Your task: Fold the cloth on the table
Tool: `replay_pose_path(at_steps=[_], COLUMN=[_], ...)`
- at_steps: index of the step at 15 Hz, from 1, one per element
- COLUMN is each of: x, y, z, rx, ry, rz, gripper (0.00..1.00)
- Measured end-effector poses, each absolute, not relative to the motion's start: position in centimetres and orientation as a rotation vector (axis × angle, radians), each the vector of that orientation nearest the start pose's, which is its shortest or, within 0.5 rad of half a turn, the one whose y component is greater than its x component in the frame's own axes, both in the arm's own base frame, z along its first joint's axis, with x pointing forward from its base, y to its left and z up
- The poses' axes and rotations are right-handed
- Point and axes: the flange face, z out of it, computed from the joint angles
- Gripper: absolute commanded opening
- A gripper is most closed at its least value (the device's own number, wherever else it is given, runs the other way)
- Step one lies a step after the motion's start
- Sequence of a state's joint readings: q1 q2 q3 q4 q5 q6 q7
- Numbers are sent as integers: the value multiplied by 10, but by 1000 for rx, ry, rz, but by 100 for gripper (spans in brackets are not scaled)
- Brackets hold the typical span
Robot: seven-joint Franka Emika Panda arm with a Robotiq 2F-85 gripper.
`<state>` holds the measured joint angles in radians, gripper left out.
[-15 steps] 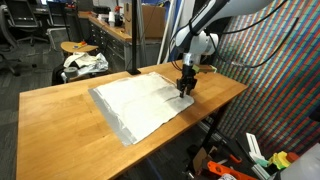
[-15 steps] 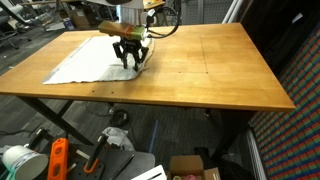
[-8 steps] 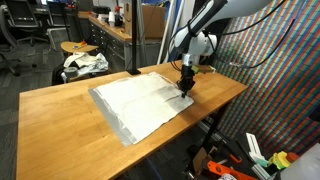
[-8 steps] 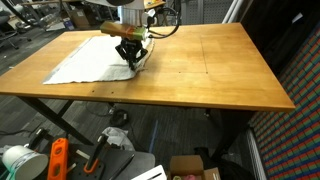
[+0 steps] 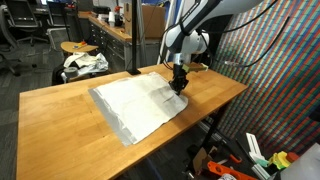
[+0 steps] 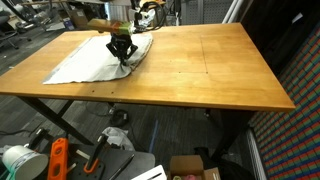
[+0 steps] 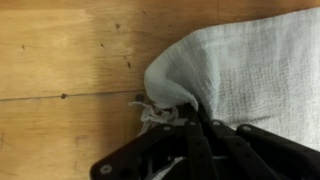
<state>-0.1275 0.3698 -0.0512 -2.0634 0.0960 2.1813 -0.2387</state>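
A white cloth lies spread on the wooden table; in an exterior view the same cloth reaches toward the table's near edge. My gripper is shut on the cloth's corner at the side nearest the arm, and that corner is bunched. In the wrist view the cloth curls up into the closed fingers, with frayed threads beside them. The gripper stands over the cloth's edge.
A stool with a crumpled bag stands behind the table. Tools lie on a dark surface in front of the table, with an open box beside it. Bare wood stretches away from the cloth across the table.
The jaws closed on the cloth's corner, and the gripper has moved slightly inward over the cloth.
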Motion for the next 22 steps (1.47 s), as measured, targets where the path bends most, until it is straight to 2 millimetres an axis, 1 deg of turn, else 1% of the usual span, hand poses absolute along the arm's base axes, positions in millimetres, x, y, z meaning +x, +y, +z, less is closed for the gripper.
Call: replay_pose_path(at_steps=[3,6,8,12,14,16,22], x=[562,567,569,569,567,563,539], y=[-58,-28,-15,2,13,29,89], z=[252,270,282,301,304,305,300], rx=[-3048,-3066,-3074,-3099,-3108,-3115,-3166], ry=[52,121,167,203,177,145,12], rz=[326,282,252,208,201,202,209], gripper=[1,1,1,1,1,1,1])
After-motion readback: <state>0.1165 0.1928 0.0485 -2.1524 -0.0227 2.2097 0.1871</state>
